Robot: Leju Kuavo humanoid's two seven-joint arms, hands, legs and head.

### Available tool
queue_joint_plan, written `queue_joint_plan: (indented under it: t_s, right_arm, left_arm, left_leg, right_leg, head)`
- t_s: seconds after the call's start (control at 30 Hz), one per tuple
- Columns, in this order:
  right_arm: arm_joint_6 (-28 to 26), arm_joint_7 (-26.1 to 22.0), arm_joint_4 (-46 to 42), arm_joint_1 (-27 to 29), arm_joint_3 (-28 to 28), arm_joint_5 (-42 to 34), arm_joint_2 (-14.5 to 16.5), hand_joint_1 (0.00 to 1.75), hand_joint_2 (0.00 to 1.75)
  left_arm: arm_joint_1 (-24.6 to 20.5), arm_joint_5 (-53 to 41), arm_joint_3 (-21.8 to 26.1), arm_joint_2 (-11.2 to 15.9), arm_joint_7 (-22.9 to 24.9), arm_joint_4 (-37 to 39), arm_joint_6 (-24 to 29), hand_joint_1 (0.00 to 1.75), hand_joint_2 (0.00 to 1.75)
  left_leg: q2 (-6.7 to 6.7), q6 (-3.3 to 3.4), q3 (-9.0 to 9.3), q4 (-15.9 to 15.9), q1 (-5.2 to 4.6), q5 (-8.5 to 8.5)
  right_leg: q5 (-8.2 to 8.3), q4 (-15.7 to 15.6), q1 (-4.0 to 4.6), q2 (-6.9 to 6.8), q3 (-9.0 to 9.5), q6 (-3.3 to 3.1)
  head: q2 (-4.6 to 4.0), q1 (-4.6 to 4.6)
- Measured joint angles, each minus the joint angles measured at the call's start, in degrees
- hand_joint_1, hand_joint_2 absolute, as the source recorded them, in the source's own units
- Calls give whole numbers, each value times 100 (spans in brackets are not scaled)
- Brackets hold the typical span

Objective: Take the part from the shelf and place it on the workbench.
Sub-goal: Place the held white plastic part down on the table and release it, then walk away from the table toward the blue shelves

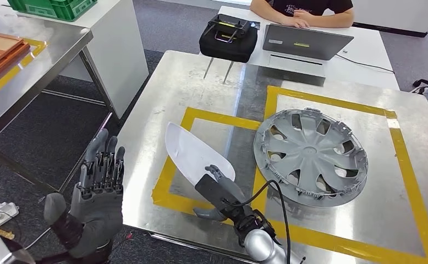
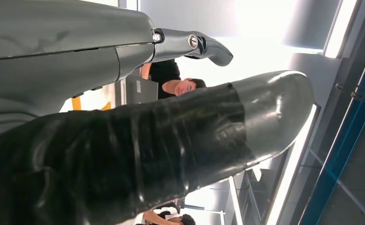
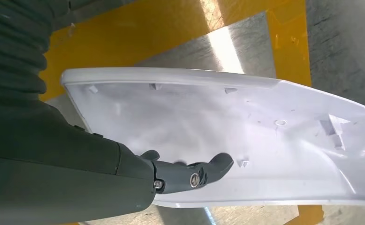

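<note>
My right hand [image 1: 218, 190] grips one white part [image 1: 192, 154] inside the smaller yellow-taped square [image 1: 192, 115] on the workbench [image 1: 162, 93] — fingers inside its hollow. My left hand [image 1: 97, 201] is raised beside the bench, fingers spread, holding nothing. One silver wheel cover [image 1: 311, 157] lies in the larger square — beyond sits one laptop [image 1: 305, 41].

The worktop [image 1: 162, 99] is shiny silver metal with squares of yellow tape [image 1: 223, 118] on it. The part [image 1: 192, 154] is plain white. The wheel cover [image 1: 309, 157] is silver grey. Both the left robot hand [image 1: 97, 195] and the right robot hand [image 1: 218, 190] are dark grey. The case [image 1: 228, 37] is black, the laptop [image 1: 305, 42] is grey, the crate [image 1: 52, 7] is green, and the tray [image 1: 0, 52] is orange-brown.
</note>
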Motion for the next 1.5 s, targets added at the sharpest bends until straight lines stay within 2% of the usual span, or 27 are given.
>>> queue_joint_plan:
  t_s: [0.3, 0.43, 0.57, 0.67, 0.73, 0.8, 0.9, 0.93, 0.97, 1.0, 1.03, 1.1, 1.13, 1.17, 1.23, 1.27, 1.3, 1.37, 1.4, 1.43, 1.47, 1.5]
  right_arm:
    - [-150, -88, 15, 58, -24, -109, 28, 0, 175]
    - [-452, -381, -128, 201, -111, -387, 17, 0, 175]
    - [-715, -762, -626, 427, -252, -739, -77, 0, 175]
    - [-918, -997, -1175, 584, -379, -935, -207, 0, 175]
    - [-1038, -1129, -1556, 683, -464, -1008, -297, 0, 175]
    - [-1135, -1257, -1940, 767, -547, -1053, -409, 0, 175]
    - [-1231, -1404, -2447, 911, -644, -1084, -592, 0, 175]
    - [-1252, -1443, -2608, 973, -670, -1085, -649, 0, 175]
    - [-1267, -1477, -2758, 1030, -694, -1080, -703, 0, 175]
    - [-1280, -1507, -2909, 1073, -717, -1064, -753, 0, 175]
    - [-1293, -1532, -3047, 1099, -735, -1044, -800, 0, 175]
    - [-1316, -1568, -3304, 1125, -762, -990, -877, 0, 175]
    - [-1329, -1579, -3426, 1143, -772, -966, -909, 0, 175]
    - [-1341, -1584, -3537, 1166, -780, -945, -939, 0, 175]
    - [-1358, -1589, -3732, 1222, -793, -920, -994, 0, 87]
    - [-1361, -1590, -3809, 1242, -797, -915, -1017, 0, 44]
    - [-1362, -1590, -3878, 1256, -803, -908, -1035, 0, 0]
    - [-1370, -1590, -3992, 1277, -813, -877, -1063, 0, 0]
    - [-1374, -1589, -4040, 1294, -818, -858, -1078, 0, 0]
    - [-1378, -1589, -4085, 1320, -821, -841, -1095, 0, 0]
    - [-1380, -1589, -4126, 1349, -825, -830, -1114, 0, 0]
    - [-1380, -1589, -4170, 1380, -830, -823, -1134, 0, 0]
  left_arm:
    - [2, -7, 0, 0, -9, 0, 42, 0, 0]
    - [18, -51, 0, 1, -34, 0, 178, 0, 0]
    - [80, -85, 0, 8, -73, -2, 356, 0, 0]
    - [110, -144, 2, 22, -108, -4, 484, 0, 0]
    - [117, -180, 2, 36, -126, -6, 558, 0, 0]
    - [136, -214, 2, 45, -146, -10, 629, 0, 0]
    - [187, -257, 2, 60, -161, -20, 723, 0, 0]
    - [200, -265, 2, 65, -161, -22, 750, 0, 0]
    - [207, -269, 2, 69, -161, -22, 773, 0, 0]
    - [209, -275, 2, 74, -161, -22, 796, 0, 0]
    - [211, -284, 2, 78, -161, -23, 816, 0, 0]
    - [217, -309, 2, 87, -160, -38, 856, 0, 0]
    - [222, -323, 2, 90, -160, -50, 871, 0, 0]
    - [227, -335, 1, 92, -158, -62, 883, 0, 0]
    - [233, -348, 0, 97, -156, -78, 895, 0, 0]
    - [235, -350, 0, 102, -154, -85, 898, 0, 0]
    - [236, -353, 1, 107, -154, -93, 900, 0, 0]
    - [244, -359, 2, 120, -145, -103, 911, 0, 0]
    - [252, -362, 2, 128, -133, -103, 925, 0, 0]
    - [263, -365, 1, 138, -114, -103, 948, 0, 0]
    - [272, -369, 1, 151, -85, -103, 980, 0, 0]
    - [278, -373, 0, 168, -52, -104, 1027, 0, 0]
  left_leg:
    - [0, -5, 8, -16, 6, 2]
    - [0, -5, 10, -17, 7, 2]
    - [2, -5, 10, -17, 6, 2]
    - [1, 29, 4, 5, -19, -19]
    - [16, 74, 22, -32, -7, 0]
    - [50, 120, 59, -104, 21, 43]
    - [112, 142, 57, -128, 23, 64]
    - [141, 141, 47, -119, 21, 64]
    - [177, 139, 36, -107, 20, 63]
    - [218, 134, 26, -91, 20, 60]
    - [262, 125, 19, -74, 19, 55]
    - [350, 81, 10, -39, 1, 45]
    - [398, 47, 8, -29, -10, 46]
    - [448, 10, 9, -27, -17, 52]
    - [540, -59, 9, -30, -16, 62]
    - [503, -98, -18, 6, -9, 6]
    - [418, -135, -73, 129, -3, -129]
    - [189, -204, -286, 720, 22, -599]
    - [134, -224, -398, 1102, 32, -830]
    - [113, -236, -468, 1399, 40, -977]
    - [105, -238, -453, 1514, 45, -1016]
    - [91, -230, -328, 1405, 50, -955]
  right_leg:
    - [-6, 2, 6, 0, -5, -1]
    - [-6, 3, 6, 0, -5, -1]
    - [-7, 4, 5, 1, -8, -1]
    - [-2, -25, -19, 4, 0, 59]
    - [-14, -13, -26, 5, -14, 112]
    - [-202, 252, -20, -41, -145, 140]
    - [-754, 1327, -24, -116, -615, 153]
    - [-830, 1578, -26, -128, -718, 153]
    - [-801, 1630, -27, -142, -728, 149]
    - [-672, 1451, -27, -174, -626, 142]
    - [-484, 1088, -25, -249, -434, 128]
    - [-220, 336, 4, -471, -68, 84]
    - [-164, 133, 22, -527, 17, 54]
    - [-153, 59, 39, -523, 29, 23]
    - [-80, 36, 31, -389, 18, -50]
    - [-32, 13, 15, -338, 22, -83]
    - [20, -11, -6, -289, 16, -117]
    - [123, -23, -30, -182, -61, -154]
    - [168, -17, -33, -121, -124, -162]
    - [215, -10, -34, -57, -188, -160]
    - [254, -2, -36, 6, -248, -152]
    - [293, 8, -39, 75, -304, -139]
  head:
    - [0, 1]
    - [0, 4]
    - [0, 8]
    - [0, 3]
    - [0, -10]
    - [0, 5]
    - [0, 57]
    - [0, 68]
    - [0, 79]
    - [0, 92]
    - [0, 107]
    - [0, 132]
    - [0, 131]
    - [0, 124]
    - [0, 105]
    - [0, 99]
    - [0, 83]
    - [0, 5]
    - [0, -38]
    - [0, -76]
    - [0, -101]
    - [0, -123]
